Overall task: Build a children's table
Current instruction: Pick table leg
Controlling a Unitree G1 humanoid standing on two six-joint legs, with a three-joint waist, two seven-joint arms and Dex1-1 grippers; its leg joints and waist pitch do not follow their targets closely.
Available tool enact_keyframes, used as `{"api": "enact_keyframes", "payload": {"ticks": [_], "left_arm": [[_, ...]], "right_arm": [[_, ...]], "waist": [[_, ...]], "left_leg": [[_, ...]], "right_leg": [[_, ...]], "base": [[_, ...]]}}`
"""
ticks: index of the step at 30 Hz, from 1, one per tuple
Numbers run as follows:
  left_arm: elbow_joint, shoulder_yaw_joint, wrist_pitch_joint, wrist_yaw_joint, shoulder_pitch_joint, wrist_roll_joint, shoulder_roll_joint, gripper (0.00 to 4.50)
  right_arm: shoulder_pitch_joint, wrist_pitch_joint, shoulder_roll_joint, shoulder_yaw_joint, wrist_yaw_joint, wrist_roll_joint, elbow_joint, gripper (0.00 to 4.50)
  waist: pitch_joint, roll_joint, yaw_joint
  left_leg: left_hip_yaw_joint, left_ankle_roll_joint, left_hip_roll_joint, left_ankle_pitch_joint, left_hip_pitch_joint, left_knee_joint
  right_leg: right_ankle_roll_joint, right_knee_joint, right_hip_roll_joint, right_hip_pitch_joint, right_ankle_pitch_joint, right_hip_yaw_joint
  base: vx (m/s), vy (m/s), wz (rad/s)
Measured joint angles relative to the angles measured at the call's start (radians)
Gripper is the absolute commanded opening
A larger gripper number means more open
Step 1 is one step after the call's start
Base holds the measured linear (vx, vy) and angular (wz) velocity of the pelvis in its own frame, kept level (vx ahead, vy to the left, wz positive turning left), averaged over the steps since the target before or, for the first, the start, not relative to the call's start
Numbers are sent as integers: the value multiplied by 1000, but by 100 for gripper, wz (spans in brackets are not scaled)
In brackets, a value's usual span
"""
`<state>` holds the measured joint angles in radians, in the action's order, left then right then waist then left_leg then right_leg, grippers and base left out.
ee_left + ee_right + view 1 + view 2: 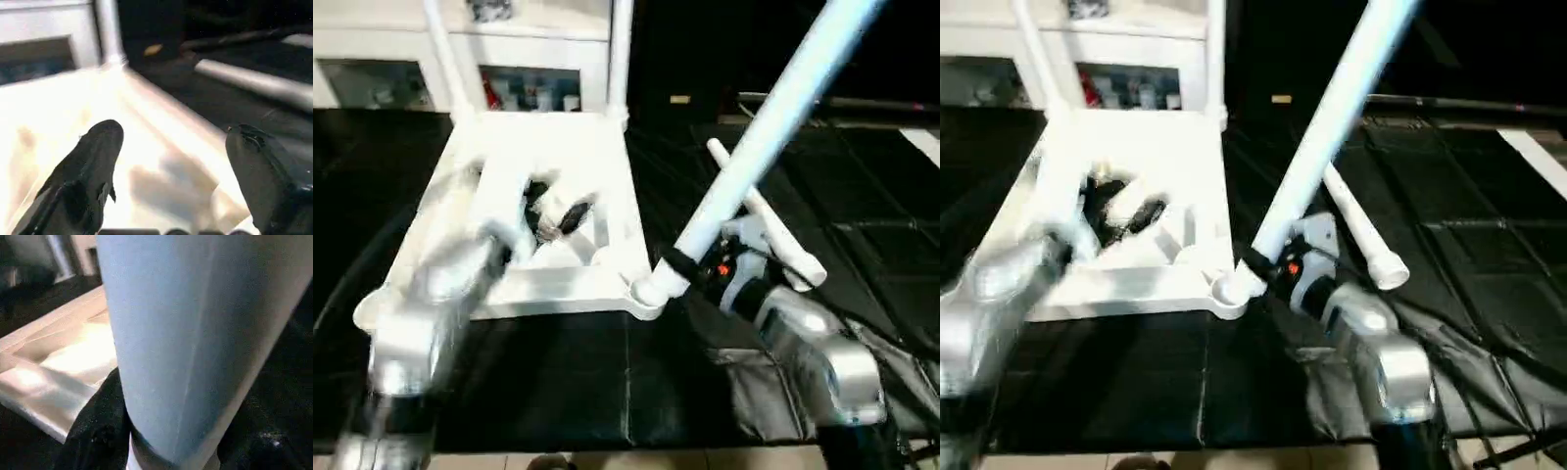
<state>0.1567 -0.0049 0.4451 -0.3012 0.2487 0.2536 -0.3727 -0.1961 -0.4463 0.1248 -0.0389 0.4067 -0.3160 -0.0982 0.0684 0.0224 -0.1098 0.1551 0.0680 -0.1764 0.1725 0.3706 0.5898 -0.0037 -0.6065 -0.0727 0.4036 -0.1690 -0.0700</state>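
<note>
The white tabletop (548,289) lies upside down on the black mat, ribbed underside up. Two white legs (445,59) (620,59) stand upright in its far corners. My right gripper (685,266) is shut on a third leg (773,117) near that leg's lower end. This leg leans up and to the right, and its foot meets the near right corner socket (644,292). In the right wrist view the held leg (195,333) sits against a black finger (98,431). My left gripper (556,208) hovers open over the middle of the underside, its fingers (98,161) wide apart with nothing between them.
A fourth white leg (773,230) lies on the mat just right of the tabletop, behind my right wrist. A white cabinet with glass doors (529,83) stands behind the tabletop. Black mat (558,372) stretches to the near edge.
</note>
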Motion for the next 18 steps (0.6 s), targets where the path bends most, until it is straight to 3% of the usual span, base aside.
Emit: {"api": "enact_keyframes", "payload": {"ticks": [4, 9, 18], "left_arm": [[17, 31, -19, 70, -85, -31, 41, 384], [41, 50, -61, 112, -89, -43, 63, 384], [66, 24, -78, 131, -104, -84, 91, 384]], "right_arm": [[46, 40, -17, 14, -51, 18, -27, 191], [80, 47, -33, 37, -45, -18, -58, 191], [97, 87, -33, 35, -8, -42, -89, 191]], "waist": [[0, 0, 9], [0, 1, 22], [0, 1, 21]], "left_leg": [[0, 0, 0, 0, 1, 0], [0, 0, 0, 0, 2, 0], [0, -1, 0, 0, 3, -3]], "right_leg": [[0, 3, 0, 0, 0, 0], [0, 8, 0, -2, 0, 0], [1, 10, 0, -1, 0, 0]], "base": [[0, 0, 0], [0, 0, 0], [0, 0, 0]]}}
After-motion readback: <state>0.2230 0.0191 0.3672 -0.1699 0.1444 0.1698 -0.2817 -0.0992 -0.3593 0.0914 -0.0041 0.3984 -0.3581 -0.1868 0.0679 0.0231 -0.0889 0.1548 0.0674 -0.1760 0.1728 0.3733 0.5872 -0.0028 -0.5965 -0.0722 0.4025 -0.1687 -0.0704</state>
